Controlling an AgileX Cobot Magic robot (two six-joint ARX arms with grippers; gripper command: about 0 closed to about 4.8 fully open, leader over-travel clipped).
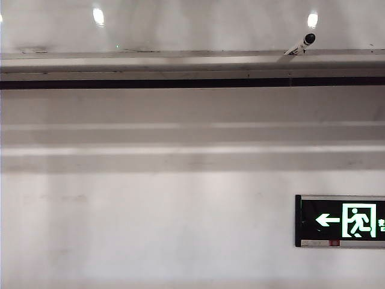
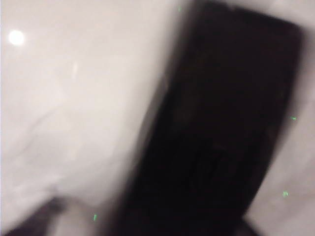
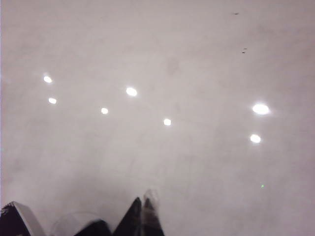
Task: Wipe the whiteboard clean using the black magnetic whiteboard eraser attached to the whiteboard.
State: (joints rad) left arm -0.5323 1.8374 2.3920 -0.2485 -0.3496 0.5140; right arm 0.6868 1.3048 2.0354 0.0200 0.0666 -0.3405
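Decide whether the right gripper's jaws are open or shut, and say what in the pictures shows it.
Shut. In the right wrist view the right gripper's two dark fingertips meet in one point with no gap, holding nothing, above the glossy whiteboard.

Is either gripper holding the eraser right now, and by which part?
Cannot tell for the left gripper: its blurred wrist view shows the black eraser close against the whiteboard, fingers partly visible. The right gripper is shut, holding nothing.

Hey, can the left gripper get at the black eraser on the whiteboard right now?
Probably yes. In the left wrist view the black eraser fills much of the blurred frame against the whiteboard, with nothing between. The left gripper itself is partly visible.
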